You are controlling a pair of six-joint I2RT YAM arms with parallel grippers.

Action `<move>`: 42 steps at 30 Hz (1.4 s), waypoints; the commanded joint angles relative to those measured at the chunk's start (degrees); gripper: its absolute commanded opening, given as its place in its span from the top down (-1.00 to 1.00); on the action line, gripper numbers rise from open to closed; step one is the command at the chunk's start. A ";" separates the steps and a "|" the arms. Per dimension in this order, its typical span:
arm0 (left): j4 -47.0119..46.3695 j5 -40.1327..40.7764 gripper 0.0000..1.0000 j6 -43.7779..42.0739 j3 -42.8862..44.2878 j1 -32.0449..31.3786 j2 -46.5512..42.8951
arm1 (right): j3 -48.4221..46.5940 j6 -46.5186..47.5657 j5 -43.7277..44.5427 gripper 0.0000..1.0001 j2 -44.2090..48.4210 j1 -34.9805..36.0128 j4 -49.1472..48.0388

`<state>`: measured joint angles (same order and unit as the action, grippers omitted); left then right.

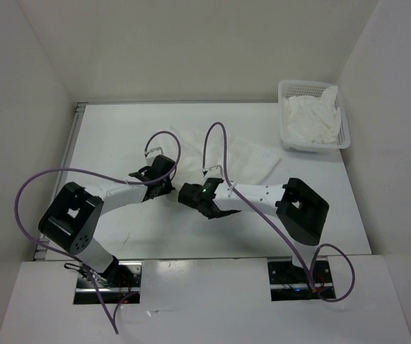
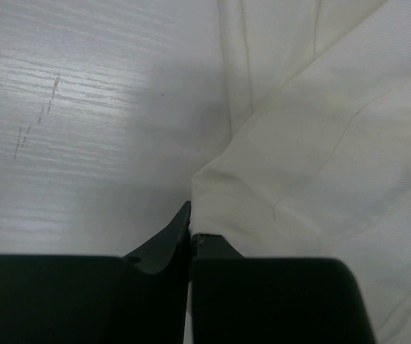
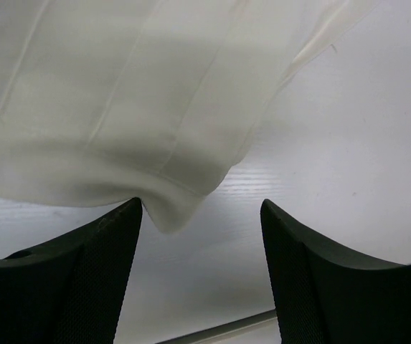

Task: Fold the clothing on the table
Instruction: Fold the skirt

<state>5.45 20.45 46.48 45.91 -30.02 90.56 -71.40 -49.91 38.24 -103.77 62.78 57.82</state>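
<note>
**Desk:** What am I looking at, and which step is this?

**Operator:** Mid-tabletop point(image 1: 119, 129), the white clothing point(image 1: 244, 154) lies partly spread. It reaches from between my two arms toward the far right, stopping short of the mesh basket point(image 1: 314, 147) in the corner. My left hand point(image 2: 192, 228) is closed tight at a corner of the garment. The hem runs straight into its tips, so I read that as a pinch on the fabric. My right hand point(image 3: 201, 208) stands wide, with a drooping fold of the garment's edge between its fingers. The fold touches one finger but is not gripped. I'd call this the start of a fold: one corner taken, the second not yet.

**Desk:** And the next move?

**Operator:** The right hand needs to push in a little over that fold and close on it, catching it well in and not by the lip alone. Then both hands should lift together and carry the near edge toward the far one, kept level so the thin cloth doesn't sag or twist. From overhead I can't tell how flat the rest lies, because my arms cover part of it.
</note>
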 commanded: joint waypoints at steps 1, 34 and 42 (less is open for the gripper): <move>-0.97 -0.76 1.00 -0.95 -0.91 0.31 -2.49 | -1.47 -1.33 4.12 -0.45 0.14 -2.84 -0.59; -0.53 -2.95 1.00 -0.42 -4.16 0.31 -6.45 | 5.03 2.71 -10.10 -0.50 7.26 -10.04 -12.46; -1.06 -2.96 1.00 -0.42 -4.16 -0.21 -6.45 | 6.88 4.38 -14.94 -0.39 6.56 -15.05 -19.67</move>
<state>5.50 18.06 46.50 42.09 -30.09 85.73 -65.41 -46.57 25.87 -98.17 49.52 43.94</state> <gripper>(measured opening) 0.008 0.706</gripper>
